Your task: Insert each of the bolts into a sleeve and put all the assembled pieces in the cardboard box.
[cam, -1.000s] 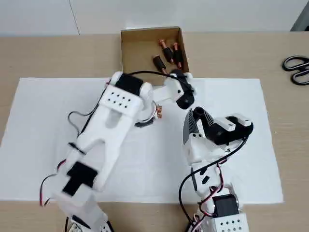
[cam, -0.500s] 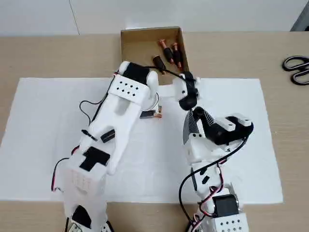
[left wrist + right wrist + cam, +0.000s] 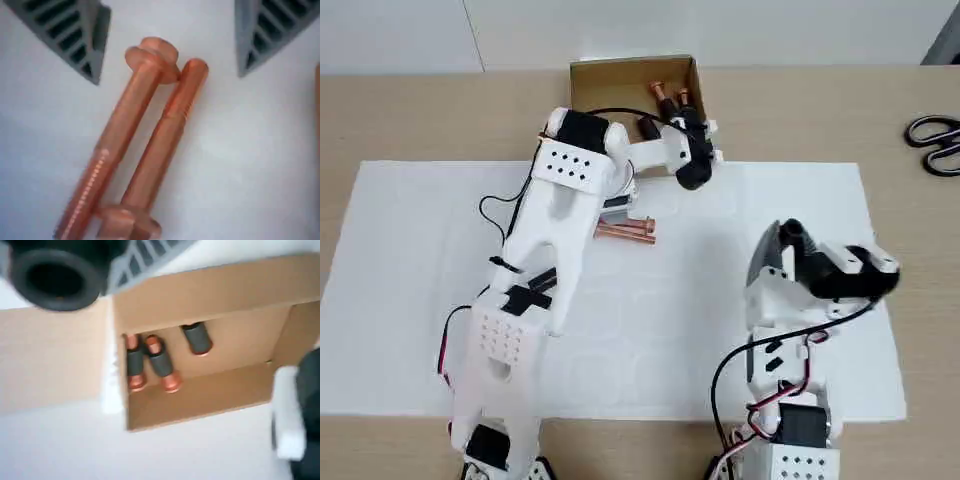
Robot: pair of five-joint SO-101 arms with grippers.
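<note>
Left claw wide over bolts; right claw grips sleeve.

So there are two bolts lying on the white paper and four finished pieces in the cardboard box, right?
Not quite. The cardboard box holds three finished pieces, not four; the right wrist view shows them lying inside. The rest is right: two bolts do lie on the white paper.

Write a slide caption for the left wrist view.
Open left gripper over two copper bolts lying side by side, head to tail, on white paper.
</note>
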